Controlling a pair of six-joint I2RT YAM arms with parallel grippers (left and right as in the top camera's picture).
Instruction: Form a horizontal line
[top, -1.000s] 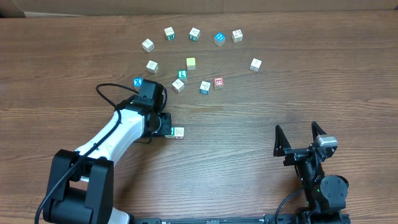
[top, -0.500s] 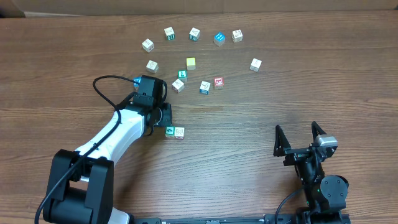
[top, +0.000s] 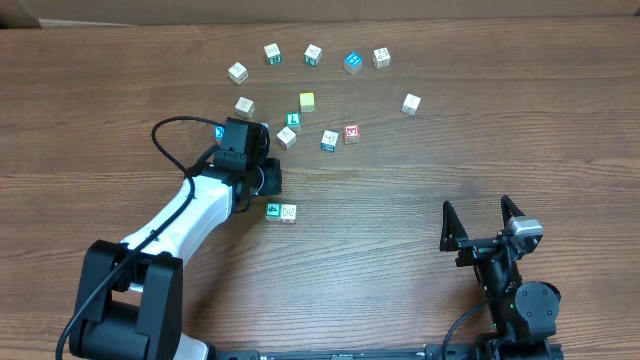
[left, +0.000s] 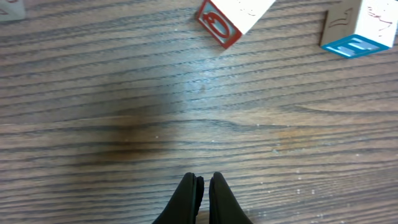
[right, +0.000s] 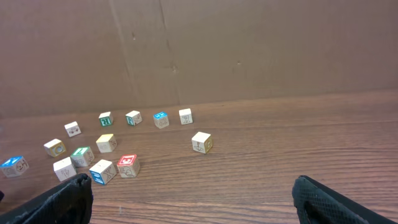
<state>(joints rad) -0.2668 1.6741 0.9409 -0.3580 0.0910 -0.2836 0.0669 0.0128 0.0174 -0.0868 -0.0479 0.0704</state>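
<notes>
A green cube with a white mark (top: 273, 211) and a white cube (top: 288, 212) sit side by side in a short row at mid-table. The green "L" cube (top: 293, 120) and the red-faced cube (top: 351, 131) lie farther back among the loose cubes; the right wrist view shows them too, the "L" cube (right: 81, 155) and the red-faced one (right: 127, 165). My left gripper (top: 268, 182) hovers just behind the row, shut and empty, its fingertips (left: 194, 186) together over bare wood. My right gripper (top: 476, 205) rests open near the front right, holding nothing.
The blue "X" cube (top: 220, 130) peeks out beside my left wrist. The yellow cube (top: 307, 100) and several other letter cubes arc across the back. In the left wrist view a cube with a red side (left: 224, 22) and one with a blue side (left: 360, 34) lie ahead.
My left gripper has drawn back from the green and white pair toward the far side of the table. The pair stays put. The right arm has not moved.
</notes>
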